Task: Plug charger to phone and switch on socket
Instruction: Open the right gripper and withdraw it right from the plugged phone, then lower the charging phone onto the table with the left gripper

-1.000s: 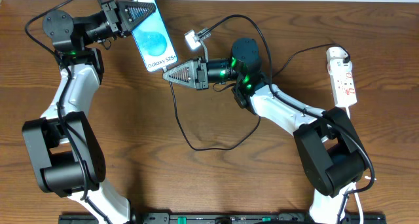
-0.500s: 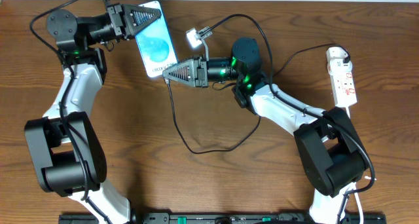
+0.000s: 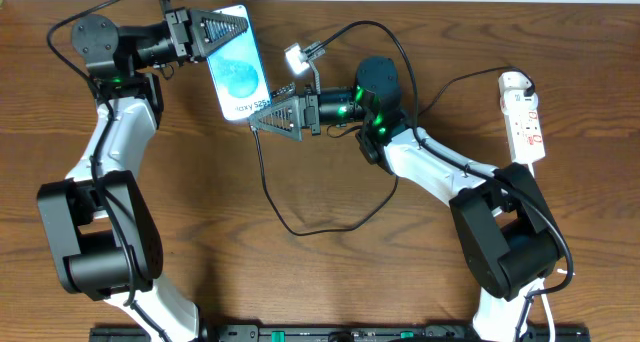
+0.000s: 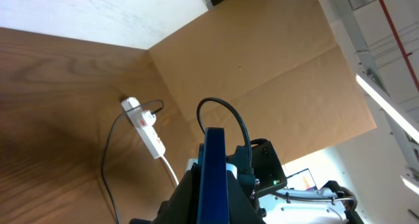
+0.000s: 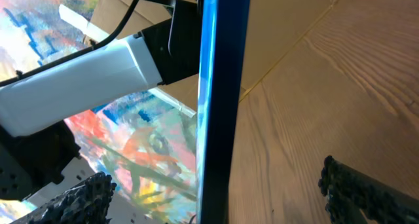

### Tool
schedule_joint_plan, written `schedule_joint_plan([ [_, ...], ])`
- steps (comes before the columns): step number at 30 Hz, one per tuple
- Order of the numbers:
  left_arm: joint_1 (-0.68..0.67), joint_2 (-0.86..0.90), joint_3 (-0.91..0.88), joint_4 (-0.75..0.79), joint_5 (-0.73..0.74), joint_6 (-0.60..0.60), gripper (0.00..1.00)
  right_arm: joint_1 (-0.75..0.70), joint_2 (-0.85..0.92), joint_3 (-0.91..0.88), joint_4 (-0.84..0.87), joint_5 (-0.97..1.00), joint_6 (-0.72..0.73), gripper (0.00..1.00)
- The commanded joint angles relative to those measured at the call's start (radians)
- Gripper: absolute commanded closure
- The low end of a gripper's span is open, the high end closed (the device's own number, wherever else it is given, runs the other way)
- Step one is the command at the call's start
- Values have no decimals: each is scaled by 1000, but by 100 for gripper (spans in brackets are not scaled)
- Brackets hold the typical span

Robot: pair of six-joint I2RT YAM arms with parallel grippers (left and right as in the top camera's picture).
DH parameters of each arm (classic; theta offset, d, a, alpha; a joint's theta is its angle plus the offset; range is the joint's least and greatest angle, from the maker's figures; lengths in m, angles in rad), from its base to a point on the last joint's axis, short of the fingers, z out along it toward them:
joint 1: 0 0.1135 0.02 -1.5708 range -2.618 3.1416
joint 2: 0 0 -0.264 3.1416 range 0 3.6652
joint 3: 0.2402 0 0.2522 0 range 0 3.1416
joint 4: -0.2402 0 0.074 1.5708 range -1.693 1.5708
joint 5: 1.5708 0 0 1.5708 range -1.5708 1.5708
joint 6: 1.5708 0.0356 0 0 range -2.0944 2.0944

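Blue-framed smartphone with the bright blue screen point(image 3: 240, 67), anyone see where it's at?

Yep, left gripper point(image 3: 240, 24) pinches its top end, holding it tilted. Right gripper point(image 3: 256, 120) sits at the bottom end, fingers spread wide. Thin black charger cable point(image 3: 264, 172) trails below.

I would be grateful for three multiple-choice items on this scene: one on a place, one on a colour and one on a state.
1. Where does the socket lie?
A) beside the left arm's base
B) at the far right, on the right arm's side
C) under the phone

2. What colour is the screen of the phone?
A) red
B) green
C) blue

3. How is the phone supported?
A) lying flat, untouched
B) clamped in the left gripper
C) propped against the socket

Answers: 1 B, as the overhead view shows it at the right edge. 2 C, as the screen is bright blue. 3 B, as the left wrist view shows the phone edge-on between that gripper's fingers.
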Motion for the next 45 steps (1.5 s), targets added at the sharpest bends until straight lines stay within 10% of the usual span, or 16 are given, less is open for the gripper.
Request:
schedule_joint_plan([
  [1, 40, -5, 19, 8, 8, 13, 93, -21, 2, 11, 3, -30, -23, 1],
  [12, 109, -5, 19, 8, 38, -21, 93, -74, 2, 11, -235, 34, -163, 1],
  [34, 109, -5, 17, -5, 35, 26, 92, -78, -294, 11, -1190, 959, -618, 1],
  [45, 109, -4, -18, -408, -105, 303, 93, -78, -435, 11, -1274, 1023, -648, 1],
])
